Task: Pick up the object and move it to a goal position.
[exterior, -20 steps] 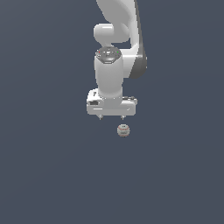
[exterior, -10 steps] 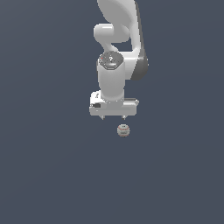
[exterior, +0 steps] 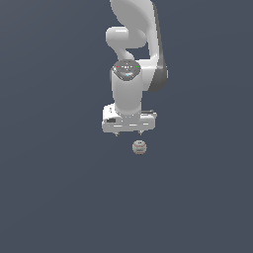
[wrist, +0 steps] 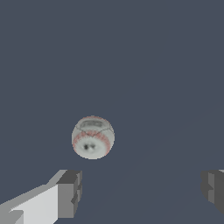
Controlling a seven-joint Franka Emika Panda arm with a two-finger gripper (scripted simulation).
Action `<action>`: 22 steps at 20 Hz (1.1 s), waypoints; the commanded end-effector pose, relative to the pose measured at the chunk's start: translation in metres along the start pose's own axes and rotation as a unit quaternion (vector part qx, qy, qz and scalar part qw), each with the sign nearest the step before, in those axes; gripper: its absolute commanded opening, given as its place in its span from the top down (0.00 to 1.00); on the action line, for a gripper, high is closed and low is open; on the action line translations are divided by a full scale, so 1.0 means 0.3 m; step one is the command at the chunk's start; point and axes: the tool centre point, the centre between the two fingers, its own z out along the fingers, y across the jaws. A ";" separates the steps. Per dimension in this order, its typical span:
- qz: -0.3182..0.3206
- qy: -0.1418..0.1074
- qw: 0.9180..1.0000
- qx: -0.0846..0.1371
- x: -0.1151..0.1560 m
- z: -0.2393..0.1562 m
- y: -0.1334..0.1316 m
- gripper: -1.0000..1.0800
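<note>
The object is a small off-white ball (exterior: 139,147) with faint red stitch marks, lying on the dark grey floor. My gripper (exterior: 128,133) hangs just above it and slightly toward the exterior view's left, with its two short fingertips spread apart. In the wrist view the ball (wrist: 92,137) lies beyond the fingers, nearer the one fingertip (wrist: 69,194) than the other fingertip (wrist: 213,189). The gripper (wrist: 141,191) is open and holds nothing. The ball is not between the fingers.
The white arm (exterior: 132,59) rises above the gripper. The dark grey floor (exterior: 59,188) is plain all round, with no other object in view.
The gripper has sunk a little toward the floor. The ball has not moved.
</note>
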 end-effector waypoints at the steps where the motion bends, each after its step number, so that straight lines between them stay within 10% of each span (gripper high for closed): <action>1: -0.020 0.000 1.000 -0.001 0.001 0.008 -0.005 0.04; 11: -0.153 -0.001 0.988 -0.008 0.004 0.057 -0.037 0.04; 22: -0.321 -0.002 0.947 -0.014 0.007 0.119 -0.084 0.04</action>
